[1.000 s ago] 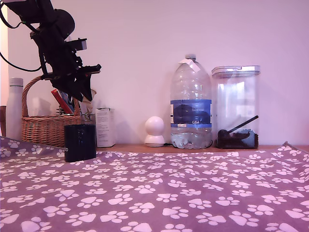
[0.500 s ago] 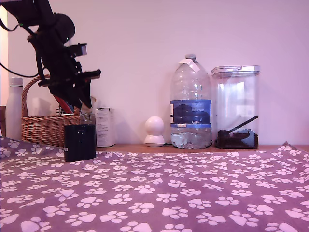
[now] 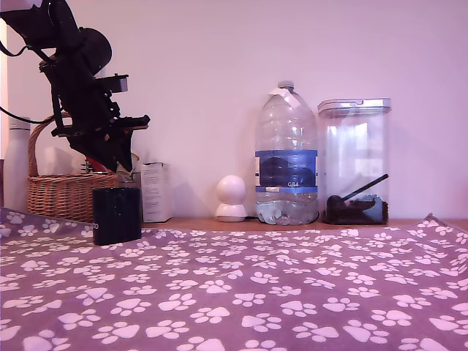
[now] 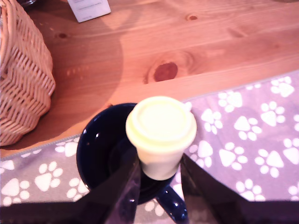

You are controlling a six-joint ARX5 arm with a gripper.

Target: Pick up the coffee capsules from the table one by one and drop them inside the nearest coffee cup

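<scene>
Capsule (image 4: 161,135) in hand (image 4: 159,179), wrist-only

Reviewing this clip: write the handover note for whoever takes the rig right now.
Gripper: shut on a pale cream coffee capsule, held above the coffee cup.
Cup: dark, upright at the far edge of the paw-print cloth on the table, in front of the wicker basket in the exterior view.
Done: capsule picked and carried over the cup's mouth.
Left: release it into the cup. No other capsules show on the cloth; what is already in the cup cannot be seen.
</scene>
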